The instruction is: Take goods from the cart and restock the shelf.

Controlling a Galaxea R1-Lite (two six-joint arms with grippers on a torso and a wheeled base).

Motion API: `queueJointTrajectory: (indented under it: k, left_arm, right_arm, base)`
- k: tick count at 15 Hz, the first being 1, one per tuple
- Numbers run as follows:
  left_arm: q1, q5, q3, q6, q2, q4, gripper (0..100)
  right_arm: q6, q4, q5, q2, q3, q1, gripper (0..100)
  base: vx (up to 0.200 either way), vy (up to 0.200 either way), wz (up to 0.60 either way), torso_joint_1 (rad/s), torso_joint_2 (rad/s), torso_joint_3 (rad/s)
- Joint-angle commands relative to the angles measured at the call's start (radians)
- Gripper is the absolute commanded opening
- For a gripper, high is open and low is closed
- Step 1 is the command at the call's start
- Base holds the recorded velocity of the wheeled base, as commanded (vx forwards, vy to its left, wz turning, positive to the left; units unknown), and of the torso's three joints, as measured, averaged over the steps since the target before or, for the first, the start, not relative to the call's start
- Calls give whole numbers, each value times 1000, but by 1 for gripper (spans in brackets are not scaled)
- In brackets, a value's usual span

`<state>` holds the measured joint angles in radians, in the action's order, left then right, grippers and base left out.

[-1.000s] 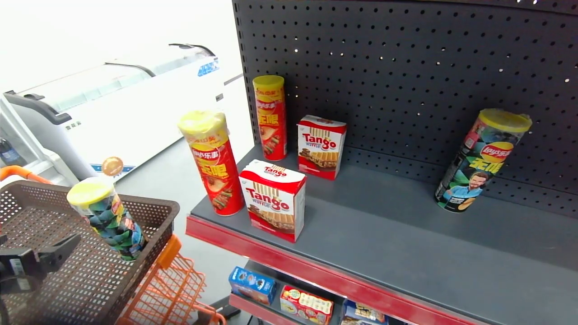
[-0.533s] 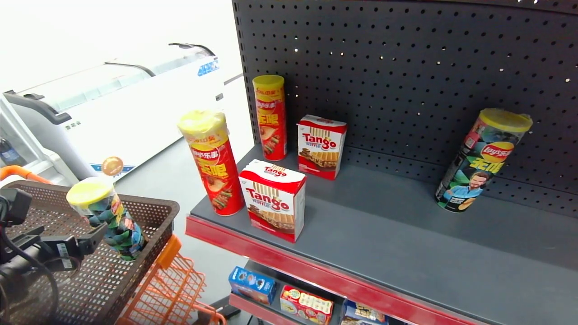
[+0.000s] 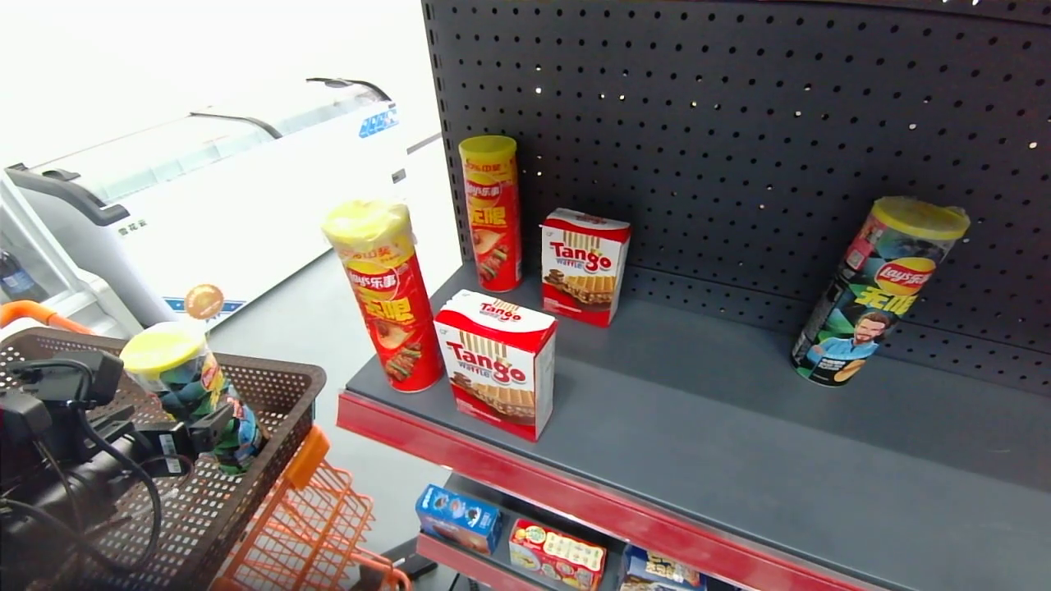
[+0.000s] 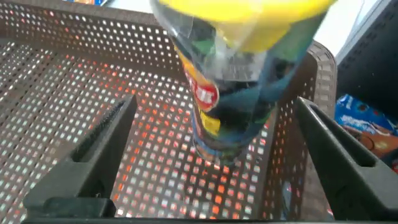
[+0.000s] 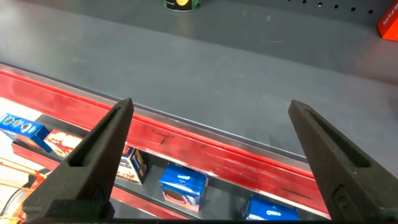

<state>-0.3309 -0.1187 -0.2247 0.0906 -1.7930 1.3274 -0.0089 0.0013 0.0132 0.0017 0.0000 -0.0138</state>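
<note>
Left gripper is straddling the chip can in the cart basket.
Its arm is lying low across the basket, jaws wide, a gap either side of the upright can. The right gripper is hanging wide open above the shelf edge.

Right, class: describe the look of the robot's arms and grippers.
The left gripper and right gripper each have two flat, matte black fingers tapering to blunt tips. The black left arm carries looping black cables and a small white label with dark print.
</note>
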Motion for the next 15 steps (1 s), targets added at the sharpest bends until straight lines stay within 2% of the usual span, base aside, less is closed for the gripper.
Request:
queueJointTrajectory:
  k: [1,7,11,12,13,14,15]
  left_arm:
    - [3,1,-24,0,-72,13,100]
    - [9,1,-117,-2,-140,16,100]
    - [19,2,-168,-5,-187,68,100]
    - [21,2,-177,0,-189,67,0]
    - [21,2,-176,1,-189,67,0]
    - [21,1,-177,18,-189,70,0]
    - [21,1,-182,50,-189,70,0]
  right_arm:
    - [0,0,-1,1,0,0,100]
    - [0,0,-1,1,0,0,100]
    - [0,0,-1,1,0,0,100]
    - [0,0,-1,1,0,0,100]
    - [0,0,-1,1,0,0,100]
    - [0,-1,-1,1,0,0,100]
    - [0,0,-1,1,0,0,100]
  base:
    - [0,0,0,0,0,0]
    - [0,0,0,0,0,0]
    - [0,0,0,0,0,0]
    - [0,0,0,0,0,0]
    - [0,0,0,0,0,0]
    - [0,0,0,0,0,0]
    - [0,0,0,0,0,0]
